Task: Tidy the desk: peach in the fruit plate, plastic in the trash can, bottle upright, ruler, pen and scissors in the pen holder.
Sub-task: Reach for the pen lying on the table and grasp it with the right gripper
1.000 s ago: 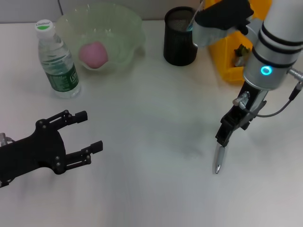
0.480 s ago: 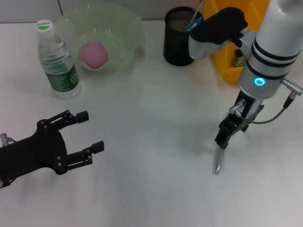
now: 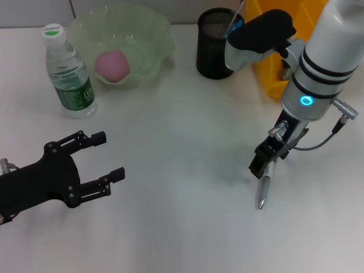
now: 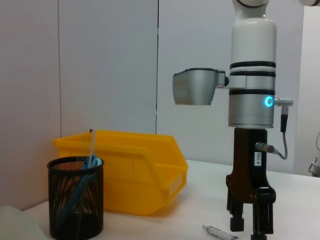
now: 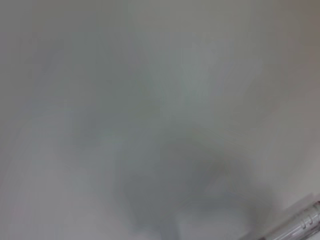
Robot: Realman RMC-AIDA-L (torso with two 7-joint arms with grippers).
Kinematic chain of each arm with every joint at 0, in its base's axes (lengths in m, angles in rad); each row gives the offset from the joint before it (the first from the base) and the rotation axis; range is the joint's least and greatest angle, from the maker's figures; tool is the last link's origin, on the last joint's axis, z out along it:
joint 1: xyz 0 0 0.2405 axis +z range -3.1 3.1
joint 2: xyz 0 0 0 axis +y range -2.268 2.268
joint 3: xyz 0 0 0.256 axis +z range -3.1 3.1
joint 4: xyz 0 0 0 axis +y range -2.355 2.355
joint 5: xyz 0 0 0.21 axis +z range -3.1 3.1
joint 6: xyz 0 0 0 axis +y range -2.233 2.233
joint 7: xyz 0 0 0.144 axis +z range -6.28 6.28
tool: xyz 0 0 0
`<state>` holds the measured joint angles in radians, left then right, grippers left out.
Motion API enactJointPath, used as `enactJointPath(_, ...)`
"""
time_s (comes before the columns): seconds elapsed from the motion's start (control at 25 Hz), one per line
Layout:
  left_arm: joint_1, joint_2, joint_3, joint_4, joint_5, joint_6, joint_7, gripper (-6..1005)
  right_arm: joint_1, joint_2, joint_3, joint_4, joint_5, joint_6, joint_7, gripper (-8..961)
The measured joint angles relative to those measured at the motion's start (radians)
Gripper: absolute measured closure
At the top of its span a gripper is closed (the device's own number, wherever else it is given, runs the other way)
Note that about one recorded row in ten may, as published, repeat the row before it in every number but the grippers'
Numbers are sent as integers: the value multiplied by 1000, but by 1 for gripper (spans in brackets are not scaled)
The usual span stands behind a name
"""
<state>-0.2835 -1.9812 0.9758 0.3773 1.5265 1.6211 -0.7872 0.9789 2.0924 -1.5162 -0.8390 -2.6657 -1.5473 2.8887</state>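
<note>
Head view: the right gripper (image 3: 263, 166) points straight down at the white table (image 3: 182, 187), its black fingers (image 3: 257, 165) standing at the upper end of the silver pen (image 3: 264, 191), which lies flat and runs from the fingertips toward the robot. Whether the fingers touch or clamp the pen cannot be told here. Beyond this gripper stand a black mesh holder (image 3: 216, 43) and a yellow bin (image 3: 280, 62). The left gripper (image 3: 96, 168) hovers low on the left side of the table, two black fingers apart and empty, aimed toward the pen. Beyond it stands a clear plastic bottle (image 3: 69, 73), upright, white-capped and green-labelled; just beside that is a translucent, wavy-rimmed plate (image 3: 122, 42) with the round pink peach (image 3: 112, 65) inside.

Left wrist view: a side elevation that the head view lacks. The right arm's white and silver column stands vertical, and the two fingertips of the right gripper (image 4: 248, 224) are wide apart, close above the table, with the pen (image 4: 220, 233) lying at their base. The holder (image 4: 76, 197) contains blue, stick-like items; the bin (image 4: 135, 168) is smooth, hard plastic with an open front.

Right wrist view: only blurred table (image 5: 125, 100), with a ribbed, shiny section of the pen (image 5: 299, 223) at one corner.
</note>
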Motion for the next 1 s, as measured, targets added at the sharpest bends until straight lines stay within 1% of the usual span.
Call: enactJointPath(1.0,4,4,-2,9,3,4,-1,197,-40,-1,-2,0,-7,28,49,276)
